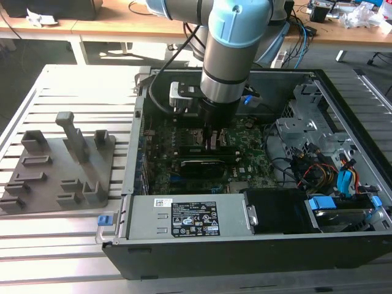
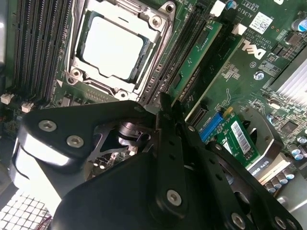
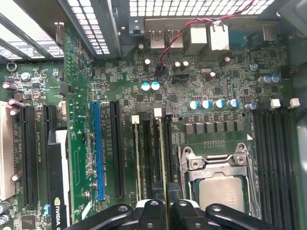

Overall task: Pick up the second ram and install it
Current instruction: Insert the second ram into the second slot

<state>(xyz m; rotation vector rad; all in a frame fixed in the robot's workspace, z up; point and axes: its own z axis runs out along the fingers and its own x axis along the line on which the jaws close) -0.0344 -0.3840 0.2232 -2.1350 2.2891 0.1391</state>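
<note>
Inside the open computer case (image 1: 343, 116), the end effector (image 1: 212, 142) hangs low over the green motherboard (image 3: 216, 81), right beside the square CPU socket (image 2: 117, 45). Its black fingers (image 2: 165, 129) are pressed close together around the top edge of the second ram (image 3: 162, 158), a thin green stick standing on its edge in a long slot next to the socket. Another green stick (image 3: 136, 158) stands in a slot just beside it
</note>
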